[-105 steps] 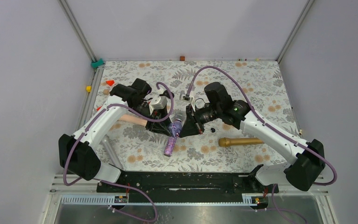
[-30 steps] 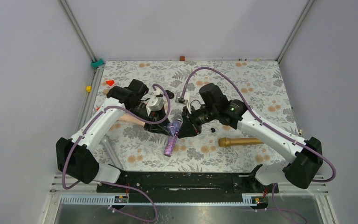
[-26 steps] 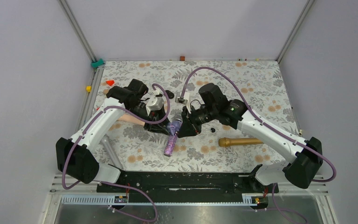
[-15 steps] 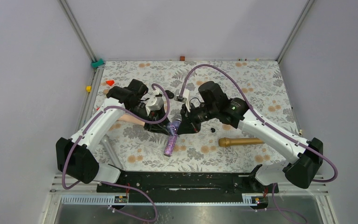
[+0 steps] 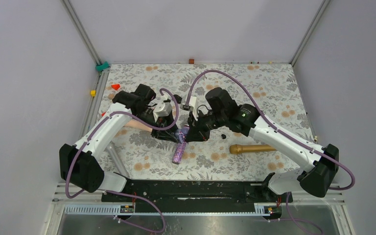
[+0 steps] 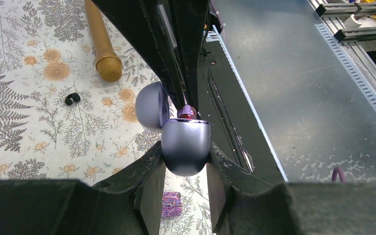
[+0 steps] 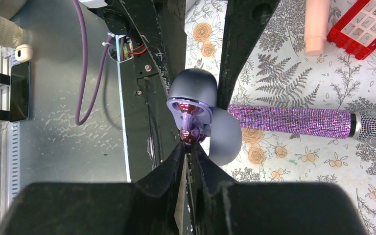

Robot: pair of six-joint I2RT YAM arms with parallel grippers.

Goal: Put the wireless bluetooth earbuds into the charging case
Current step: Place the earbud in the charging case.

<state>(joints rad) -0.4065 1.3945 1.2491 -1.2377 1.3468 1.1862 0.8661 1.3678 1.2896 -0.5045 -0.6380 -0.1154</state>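
**Seating the earbud squarely in the held case**

Pinched at the very tips of the right gripper (image 7: 190, 146), a small dark reddish earbud (image 7: 190, 134) sits at the mouth of the charging case (image 7: 192, 93). It lies in the gap between the case body and its open lid (image 7: 223, 137). Whether it already touches the socket or hangs just clear of it cannot be told from either wrist view.

The left gripper (image 6: 186, 152) is clenched on the case body from both sides. It holds the case off the floral cloth (image 5: 274, 93) with the opening turned toward the other arm.

The step in hand looks like the final push into the socket. It would go best with the right arm travelling straight along the socket's axis. The left arm should hold rigid, since any twist of the case would move the target. The lid hinges close beside the bud, so the right fingertips should stay on the side away from it. The pinch should let go only once the bud is felt to bottom out. Letting go early risks dropping it toward the purple glitter microphone (image 7: 293, 120) lying directly below.

A small black piece (image 5: 223, 136) on the cloth, near the gold microphone (image 5: 252, 148), may be the second earbud, awaiting its turn.
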